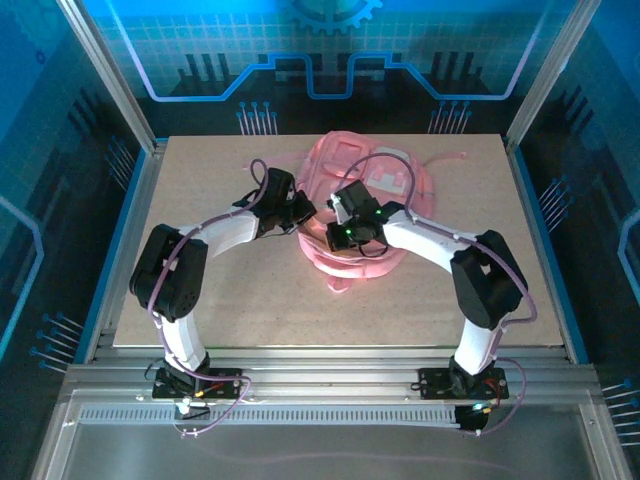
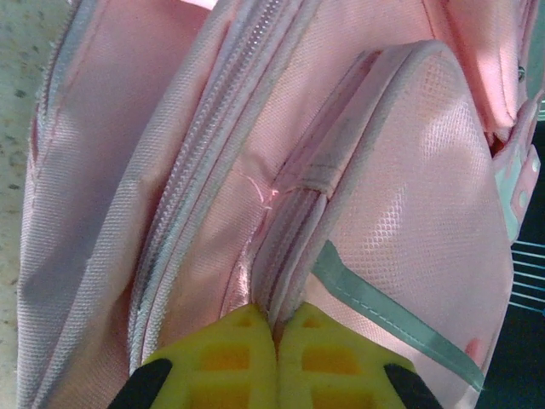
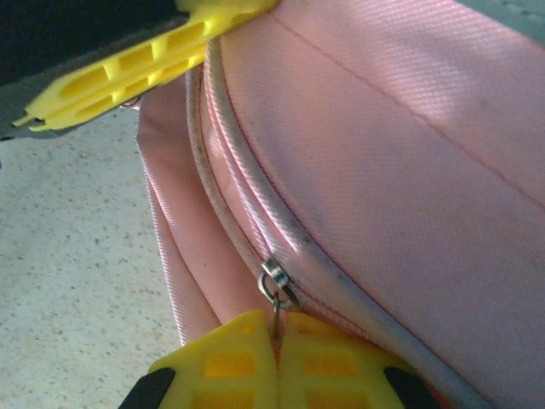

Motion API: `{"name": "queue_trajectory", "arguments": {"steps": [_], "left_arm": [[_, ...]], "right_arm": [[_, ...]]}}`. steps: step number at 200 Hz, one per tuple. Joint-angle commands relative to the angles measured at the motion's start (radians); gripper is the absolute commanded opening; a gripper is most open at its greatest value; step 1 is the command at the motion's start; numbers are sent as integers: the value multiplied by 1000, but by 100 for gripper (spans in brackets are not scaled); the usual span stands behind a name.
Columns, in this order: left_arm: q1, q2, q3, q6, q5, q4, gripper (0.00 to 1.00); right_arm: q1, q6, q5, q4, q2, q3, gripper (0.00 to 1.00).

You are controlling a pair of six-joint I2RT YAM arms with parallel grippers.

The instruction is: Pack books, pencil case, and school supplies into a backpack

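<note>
- White-and-black left arm (image 1: 170, 280) and right arm (image 1: 485, 285) are rising from the near edge of the tabletop (image 1: 250, 300). Both are bending at the elbow and reaching inward and away, toward the middle.
- Seen from above, the two wrists are converging side by side over the near half of the backpack (image 1: 385, 180), the left one coming in from the left and the right one from the right.
- The left gripper (image 2: 274, 319) is pressing its yellow pads together on a fold of pink fabric beside a zip line, so it is pinching the backpack itself.
- The right gripper (image 3: 277, 328) is also holding its pads together, clamping the zip pull (image 3: 277, 285); the pull's metal ring is sitting just beyond the fingertips, against the backpack's piped seam.
- The backpack is lying flat toward the far centre of the tabletop, its long axis running near to far and leaning slightly right. Pale patches are facing up and a pink strap is trailing off at the far right.
</note>
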State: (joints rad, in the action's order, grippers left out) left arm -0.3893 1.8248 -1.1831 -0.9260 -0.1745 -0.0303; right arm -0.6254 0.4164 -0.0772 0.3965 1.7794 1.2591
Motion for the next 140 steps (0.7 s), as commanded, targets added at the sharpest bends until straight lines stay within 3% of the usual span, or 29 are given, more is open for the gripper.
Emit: {"name": "queue_trajectory", "arguments": {"steps": [1,47,100,123,140], "left_arm": [[19,-36,-37,54,44,24,0],[46,-62,-77,119,36,-49,0],[97,-59,-168,273,-57,-245,0],[107,-56,-191,380,-117,-299,0],[119,-37,-222,433,-163,-359,0]], "right_arm": [[-13,-65,38,169,-92,-77,0],[97,-110,89,197,-225,-219,0],[229,-193,312,142,-305,-286,0],[347,-222,298,74,-263,-260,0],[445,-219,187,-1,-224,-235,0]]}}
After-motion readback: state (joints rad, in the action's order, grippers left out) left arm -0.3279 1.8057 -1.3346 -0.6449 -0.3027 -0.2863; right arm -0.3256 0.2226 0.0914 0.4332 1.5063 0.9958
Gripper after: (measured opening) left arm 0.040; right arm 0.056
